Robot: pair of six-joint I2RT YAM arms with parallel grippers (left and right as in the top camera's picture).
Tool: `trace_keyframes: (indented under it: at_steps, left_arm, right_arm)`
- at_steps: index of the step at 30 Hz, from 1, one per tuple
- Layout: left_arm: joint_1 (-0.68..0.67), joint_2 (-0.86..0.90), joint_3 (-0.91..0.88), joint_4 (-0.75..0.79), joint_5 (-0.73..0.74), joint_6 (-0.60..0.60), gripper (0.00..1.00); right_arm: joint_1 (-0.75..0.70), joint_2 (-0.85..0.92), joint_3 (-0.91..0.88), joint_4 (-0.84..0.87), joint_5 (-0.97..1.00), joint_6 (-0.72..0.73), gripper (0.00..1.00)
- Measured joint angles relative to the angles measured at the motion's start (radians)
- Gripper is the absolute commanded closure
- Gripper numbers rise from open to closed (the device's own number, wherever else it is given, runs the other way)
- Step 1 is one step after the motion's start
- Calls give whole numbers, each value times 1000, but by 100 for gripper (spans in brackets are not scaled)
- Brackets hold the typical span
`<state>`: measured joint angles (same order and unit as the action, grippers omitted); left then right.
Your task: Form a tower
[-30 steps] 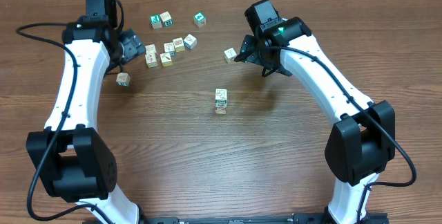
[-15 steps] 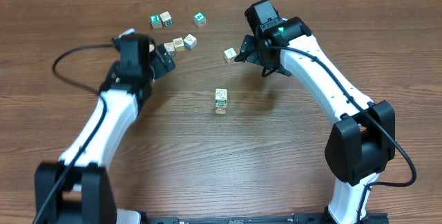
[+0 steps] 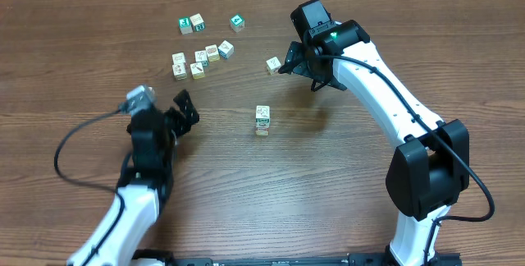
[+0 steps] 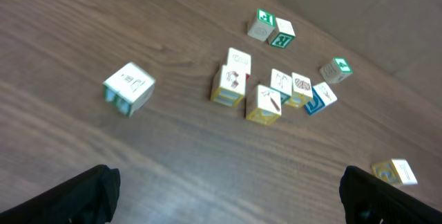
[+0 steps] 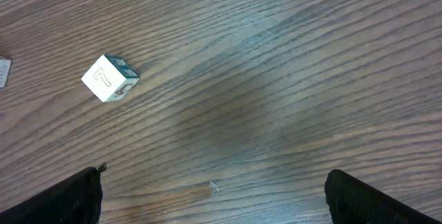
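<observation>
The left arm (image 3: 148,147) has swung back from the loose cubes (image 3: 197,59) to 8 o'clock. Both jaws gape wide, empty. The next one should land squarely on the tower (image 3: 262,121).

One thing I can actually read is a 7, printed dark on the white top face of the lone cube (image 5: 109,78) in the right wrist view. The green-faced cubes (image 4: 261,25) at the far end of the surface (image 4: 83,37) carry white marks that look like letters, but one is a 4. The print on the tower (image 3: 262,121) is too small to read from overhead.
</observation>
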<state>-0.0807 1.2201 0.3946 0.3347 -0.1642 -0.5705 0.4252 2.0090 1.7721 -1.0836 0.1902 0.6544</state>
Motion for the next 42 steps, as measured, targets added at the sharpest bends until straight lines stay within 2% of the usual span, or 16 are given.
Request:
trace_keyframes:
  at_steps: [16,23,29,36,42]
  left_arm:
    - [38,-522,-367,31,-38,0,1]
    - [38,-677,-384,-101,-58,0,1]
    - [38,-944,-386,-367,-82,0,0]
    - [38,-1178,-386,-388,-87,84,0]
    - [38,-1205,-386,-391,-86,161,1]
  right_arm:
    - [0,0,0,-1,0,0,0]
    - [0,0,0,0,0,0,0]
    - [0,0,0,0,0,0,0]
    - [0,0,0,0,0,0,0]
    - [0,0,0,0,0,0,0]
